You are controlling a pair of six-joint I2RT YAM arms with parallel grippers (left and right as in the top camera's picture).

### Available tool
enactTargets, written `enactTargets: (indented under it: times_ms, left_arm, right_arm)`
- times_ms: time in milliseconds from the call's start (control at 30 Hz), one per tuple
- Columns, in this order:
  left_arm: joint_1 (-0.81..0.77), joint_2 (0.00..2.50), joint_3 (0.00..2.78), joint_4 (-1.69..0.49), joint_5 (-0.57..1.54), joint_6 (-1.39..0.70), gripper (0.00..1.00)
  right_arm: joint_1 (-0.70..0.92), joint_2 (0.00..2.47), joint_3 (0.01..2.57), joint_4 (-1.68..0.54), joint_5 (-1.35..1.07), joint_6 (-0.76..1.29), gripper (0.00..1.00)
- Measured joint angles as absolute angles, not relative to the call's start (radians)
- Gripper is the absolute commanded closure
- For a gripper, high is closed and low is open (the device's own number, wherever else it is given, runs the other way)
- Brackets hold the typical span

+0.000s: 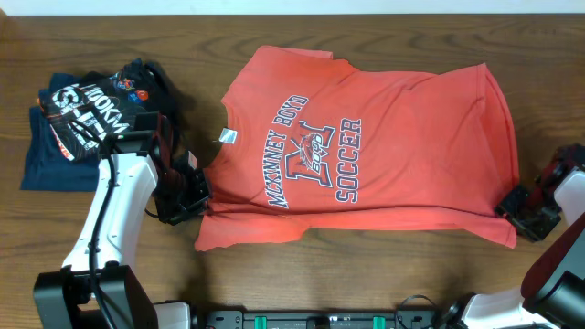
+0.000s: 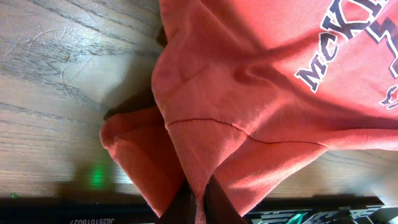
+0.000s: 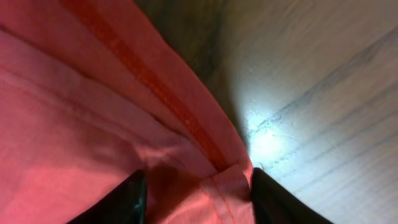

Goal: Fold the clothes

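Leftmost, well apart from the shirt (image 1: 366,146), a pile of dark clothes (image 1: 87,123) with white lettering sits on the table (image 1: 302,274). It is not part of this job.

Next, the left gripper (image 1: 187,192) is at the shirt's left edge, just below the collar. In the left wrist view its fingers (image 2: 180,208) are closed tight on a bunched ridge of red cloth near a seam, so it is holding the shirt there.

The shirt itself lies spread flat, printed side up, with its collar to the left and its hem to the right. A small white tag shows at the neck.

At the shirt's lower right corner is the right gripper (image 1: 526,206). The right wrist view shows the stitched hem filling the gap between its two fingers (image 3: 118,199), with the edge raised a little off the wood, so I judge it is still closing on that corner.

This cloth looks light, soft and limp. It should sag and wrinkle wherever it is not held, and a thin pinch could slip free. Seams and the doubled hem look like the best places to hold, since they are thicker and less likely to stretch.
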State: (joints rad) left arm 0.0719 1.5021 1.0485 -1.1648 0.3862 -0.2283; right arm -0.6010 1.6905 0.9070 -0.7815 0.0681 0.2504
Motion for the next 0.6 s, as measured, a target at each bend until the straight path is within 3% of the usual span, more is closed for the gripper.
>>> enactTargets:
  times_ms: [100,133,600]
  left_arm:
    - [0.072,1.502,1.048,-1.164,0.386,-0.228,0.94]
    - [0.072,1.502,1.048,-1.164,0.386,-0.229,0.94]
    - [0.072,1.502,1.048,-1.163,0.386,-0.228,0.94]
  right_arm:
    - [-0.601,1.691,0.887,-0.77,0.067,0.259,0.96]
    - [-0.601,1.69,0.885,-0.77,0.065,0.26,0.99]
    - [-0.603,1.69,0.902,-0.941,0.094,0.269,0.99]
